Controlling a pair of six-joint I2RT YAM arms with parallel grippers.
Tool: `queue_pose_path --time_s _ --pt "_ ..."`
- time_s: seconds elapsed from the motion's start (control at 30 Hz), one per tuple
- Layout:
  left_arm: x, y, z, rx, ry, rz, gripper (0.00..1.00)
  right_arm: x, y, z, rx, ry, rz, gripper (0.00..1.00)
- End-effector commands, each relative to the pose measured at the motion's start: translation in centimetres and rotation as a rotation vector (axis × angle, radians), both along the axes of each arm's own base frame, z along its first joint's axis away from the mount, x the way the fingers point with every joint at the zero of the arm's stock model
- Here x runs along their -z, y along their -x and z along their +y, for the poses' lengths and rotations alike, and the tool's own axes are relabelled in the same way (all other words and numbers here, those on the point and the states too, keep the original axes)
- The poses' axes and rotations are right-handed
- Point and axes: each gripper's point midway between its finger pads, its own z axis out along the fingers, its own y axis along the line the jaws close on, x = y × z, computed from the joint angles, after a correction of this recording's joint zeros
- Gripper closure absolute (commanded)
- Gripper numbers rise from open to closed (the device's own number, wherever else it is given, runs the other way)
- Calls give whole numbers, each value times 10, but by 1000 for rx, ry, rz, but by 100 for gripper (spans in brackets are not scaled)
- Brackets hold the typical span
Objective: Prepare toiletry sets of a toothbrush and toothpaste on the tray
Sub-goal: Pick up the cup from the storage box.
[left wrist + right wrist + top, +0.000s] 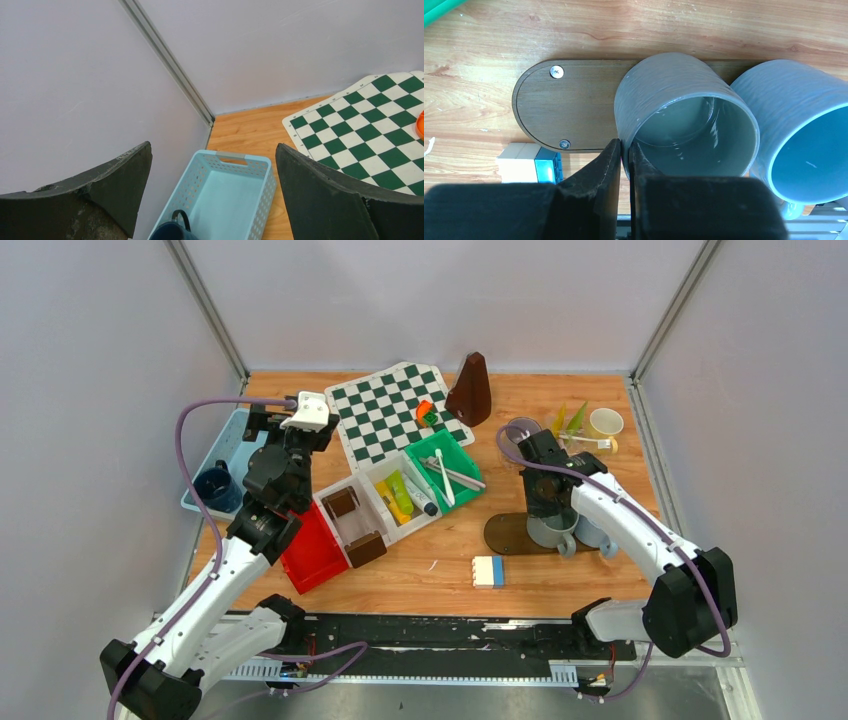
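**Grey-green mug (553, 527) pinched by its rim on the tray (505, 533)**

From above, my right pincer (550, 508) stands over it, with the light blue mug (598, 533) just beside. At my right wrist, the jaws are nipped on the mug's wall, one finger inside; I should keep it upright and clear of that neighbour. At my left wrist, my left pincer (212, 147) gapes empty above the basket (235, 192).
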Motion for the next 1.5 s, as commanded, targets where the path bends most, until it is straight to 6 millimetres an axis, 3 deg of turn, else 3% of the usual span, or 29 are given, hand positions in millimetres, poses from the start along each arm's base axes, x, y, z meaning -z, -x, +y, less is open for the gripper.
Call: queue_pose_path --time_s 0.0,0.87,1.03,1.13,1.3,1.47 --pt "-12 2 3 -3 24 -51 0 -11 -6 -4 2 14 -49 100" --pt "-14 4 6 -10 20 -58 0 -11 -5 -13 64 74 -11 97" --pt "-16 5 7 -11 22 -63 0 -17 -4 -10 58 53 -18 76" --pt "-16 6 8 -11 23 -65 0 -29 -9 0 33 -7 -47 52" --pt "-16 5 8 -12 25 -65 0 -73 -22 27 -33 -165 -166 36" --pt "-13 3 7 -17 23 -54 0 -119 -29 34 -62 -252 -331 14"
